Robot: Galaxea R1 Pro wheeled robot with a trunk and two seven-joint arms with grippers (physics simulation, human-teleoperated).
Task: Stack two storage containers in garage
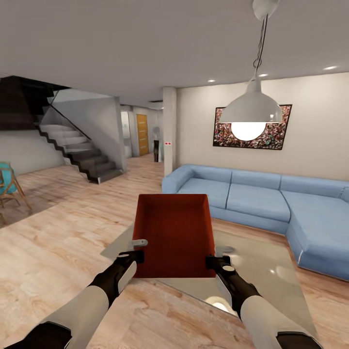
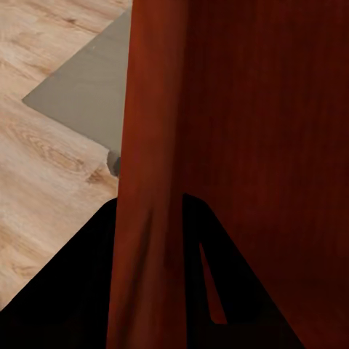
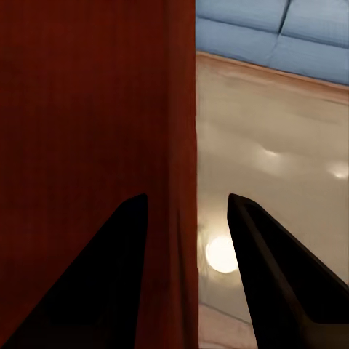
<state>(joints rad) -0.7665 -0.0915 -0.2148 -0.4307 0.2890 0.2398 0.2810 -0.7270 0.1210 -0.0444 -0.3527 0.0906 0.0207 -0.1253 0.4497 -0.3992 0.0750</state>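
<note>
I have one red-orange storage container (image 1: 174,235) held up between my two grippers, out in front of me above the glass table (image 1: 264,271) in the living room; my left gripper (image 1: 138,257) is clamped on the container's left wall, one finger (image 2: 65,291) outside and one inside; my right gripper (image 1: 211,261) pinches the right wall the same way, its fingers (image 3: 280,283) straddling the wall's edge; beyond the right jaws lies the blue sofa (image 1: 252,196), and wood plank floor (image 1: 58,242) spreads beside the left jaws
</note>
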